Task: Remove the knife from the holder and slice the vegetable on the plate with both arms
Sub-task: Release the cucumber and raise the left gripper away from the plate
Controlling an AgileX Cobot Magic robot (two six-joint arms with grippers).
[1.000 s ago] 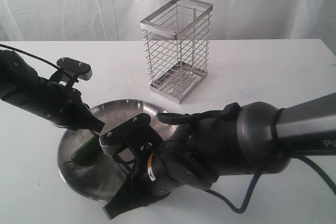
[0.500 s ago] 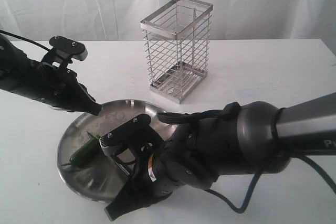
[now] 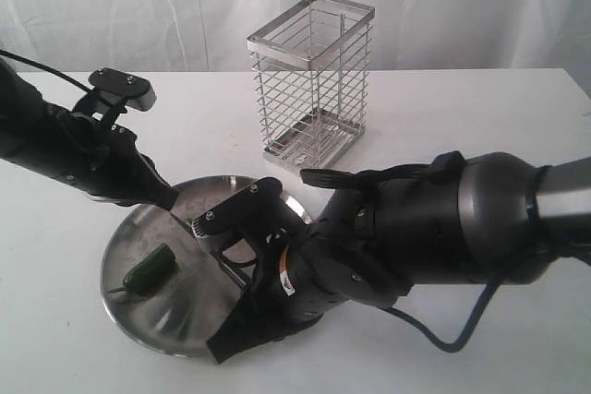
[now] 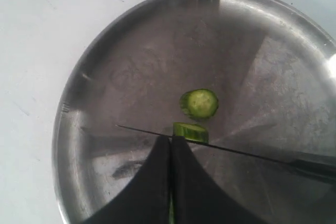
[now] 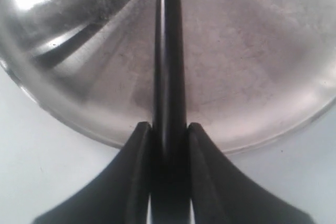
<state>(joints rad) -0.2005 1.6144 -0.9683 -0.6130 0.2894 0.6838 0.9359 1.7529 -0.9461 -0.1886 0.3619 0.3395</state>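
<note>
Right pincer is being used to grip the knife by its black handle, the blade being held across the plate. Left pincer is being held shut above the blade. Two slices are being shown beside it. The vegetable is lying on the plate, with the holder upright behind.

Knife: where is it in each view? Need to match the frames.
Exterior: knife mostly hidden under the right arm, over the plate.
Left wrist: knife a thin line across the plate, beside the slices.
Right wrist: knife gripped between the jaws, over the plate.
Shared landmark: the plate.
</note>
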